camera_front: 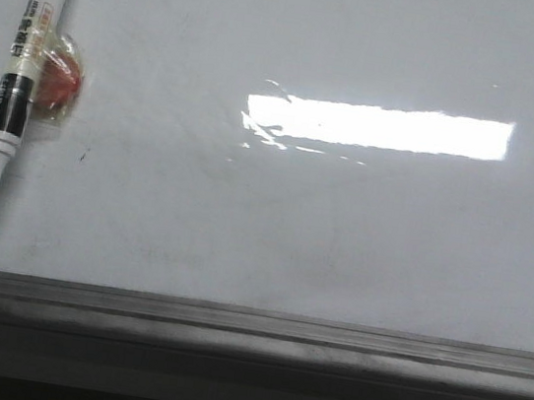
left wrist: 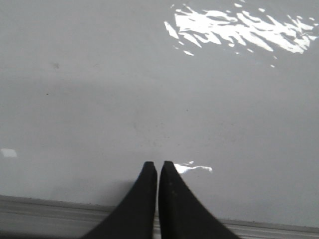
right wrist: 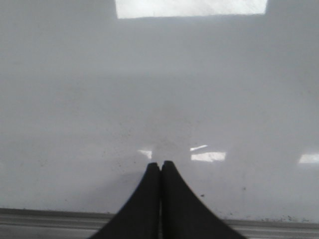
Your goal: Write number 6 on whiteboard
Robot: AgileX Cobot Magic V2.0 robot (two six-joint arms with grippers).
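The whiteboard (camera_front: 323, 228) is a glossy pale grey-white board with a bright rectangular reflection and a dark grey frame along its near edge. No number 6 shows on it. A white-and-black marker pen (camera_front: 23, 66) lies uncapped at the board's far left, tip toward the near edge, against a red round magnet (camera_front: 62, 82). Neither gripper shows in the front view. My left gripper (left wrist: 157, 164) is shut and empty over bare board (left wrist: 149, 99) near the frame. My right gripper (right wrist: 160, 164) is shut and empty over bare board (right wrist: 149, 99) near the frame.
The dark grey frame edge (camera_front: 249, 329) runs along the board's near side, and it also shows in the left wrist view (left wrist: 45, 214) and the right wrist view (right wrist: 50, 219). Faint smudges and specks mark the board surface.
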